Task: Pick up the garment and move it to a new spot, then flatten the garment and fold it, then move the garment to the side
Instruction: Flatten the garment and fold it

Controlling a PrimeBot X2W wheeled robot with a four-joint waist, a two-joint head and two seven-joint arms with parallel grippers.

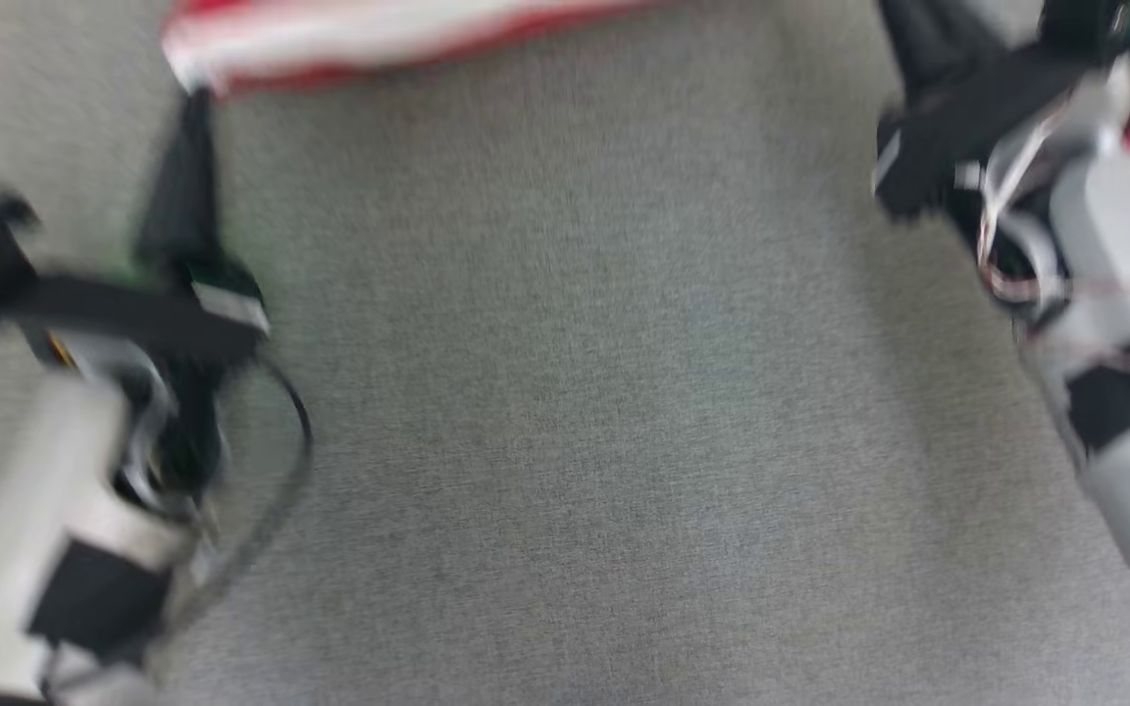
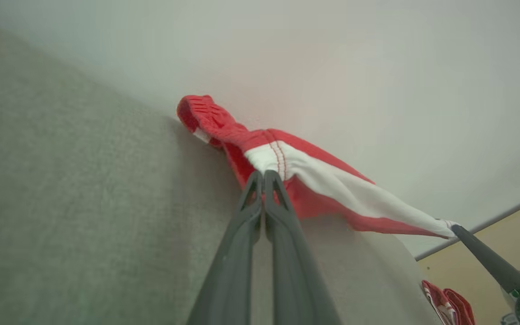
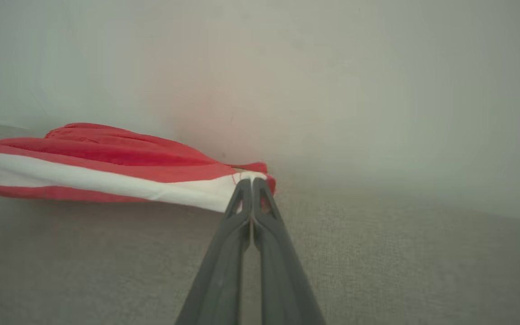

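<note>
Though the head view is blurred, the red-and-white garment stretches along the far edge of the grey fabric surface, with the left gripper at one end. In the left wrist view, that gripper is pinched shut on a seam. In the right wrist view, the right gripper clamps the other corner. As I judge it, both arms should travel together, evenly taut, so neither pinch slips.

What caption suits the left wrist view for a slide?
Left hand shut on the red-and-white garment, stretched across to the right hand over a grey surface.
</note>
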